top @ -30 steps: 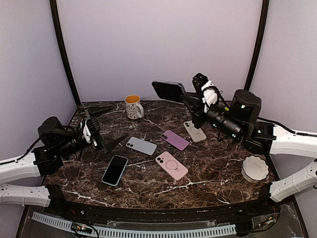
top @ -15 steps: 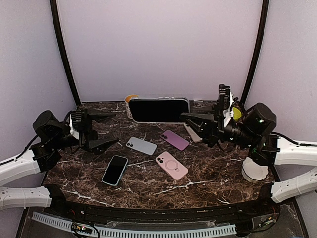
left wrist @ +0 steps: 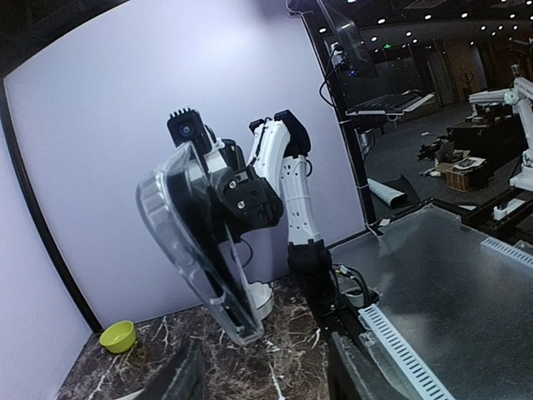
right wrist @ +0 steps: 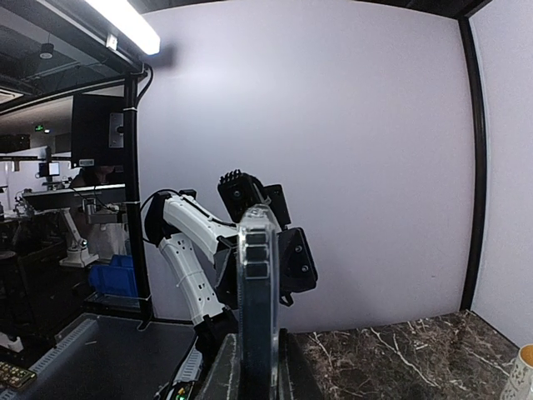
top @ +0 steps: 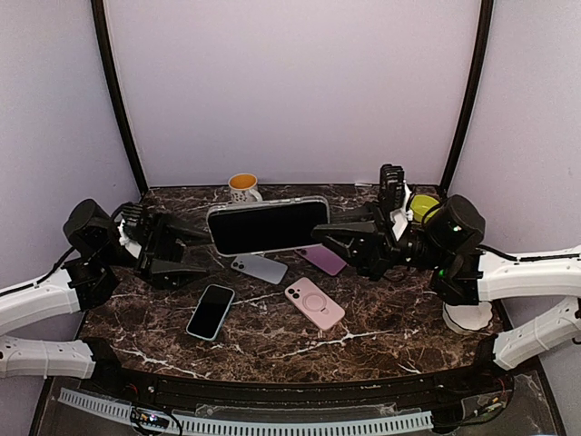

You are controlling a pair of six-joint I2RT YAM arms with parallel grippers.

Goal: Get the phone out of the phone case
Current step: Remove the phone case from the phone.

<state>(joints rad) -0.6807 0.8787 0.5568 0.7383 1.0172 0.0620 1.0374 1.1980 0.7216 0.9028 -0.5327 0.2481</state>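
Top view: you get soft, even light, bright enough. Back wall (top: 290, 82) pale, no hard shadows. Worktop (top: 381, 318) dark, faint shine on marble. Phone screen (top: 268, 227) flat black, no glare.
Left wrist view: your picture bends hard at edges. Room behind dim, small ceiling lights (left wrist: 391, 18) dot it. Clear case (left wrist: 187, 250) rim catches light.
Right wrist view: bright strip lamp (right wrist: 125, 25) top left, glow around it. Near case edge a bit soft.
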